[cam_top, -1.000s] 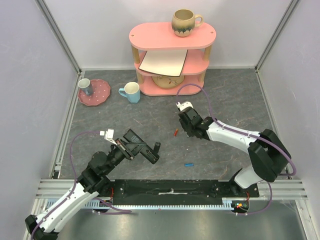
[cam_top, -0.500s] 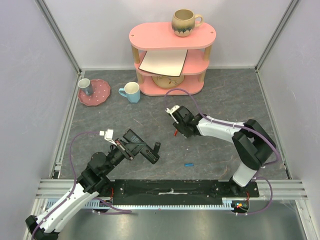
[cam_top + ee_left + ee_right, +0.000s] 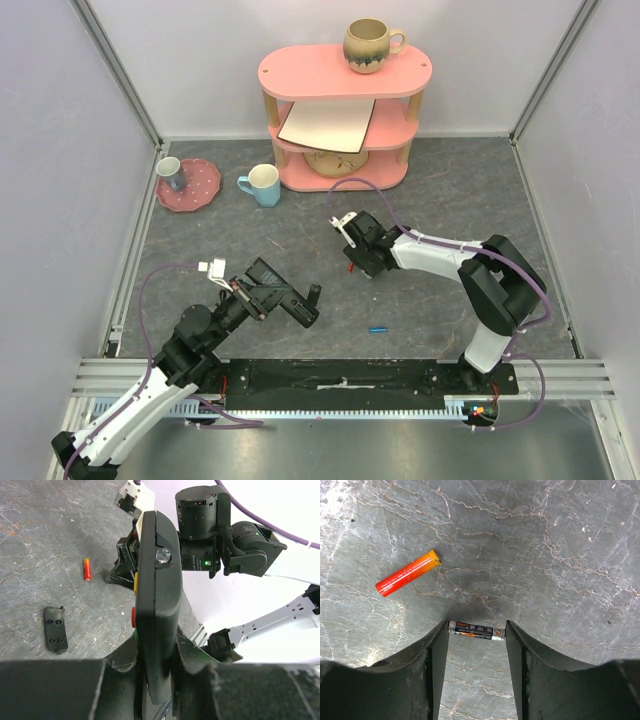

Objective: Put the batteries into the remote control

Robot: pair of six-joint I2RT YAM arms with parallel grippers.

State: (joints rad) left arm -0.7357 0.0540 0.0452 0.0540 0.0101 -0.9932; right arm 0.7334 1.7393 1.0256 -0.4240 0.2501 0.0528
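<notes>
The right tool [image 3: 477,633] has swung left and now sits low beside the red-orange battery [image 3: 408,573] on the bench [image 3: 545,555], seemingly pinching a dark battery [image 3: 476,629] end to end, while the left tool [image 3: 155,680] clamps the remote control [image 3: 157,605], awaiting loading.

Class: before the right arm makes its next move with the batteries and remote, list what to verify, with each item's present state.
1. Remote clamped in left gripper: ok.
2. Dark battery bridges the right gripper, touching both fingers: ok.
3. Dark battery lifted off the table: cannot tell.
4. Remote's battery bay facing the right gripper: cannot tell.
5. Red-orange battery clear of the fingers: ok.
6. Blue battery lying free on the table: ok.
</notes>
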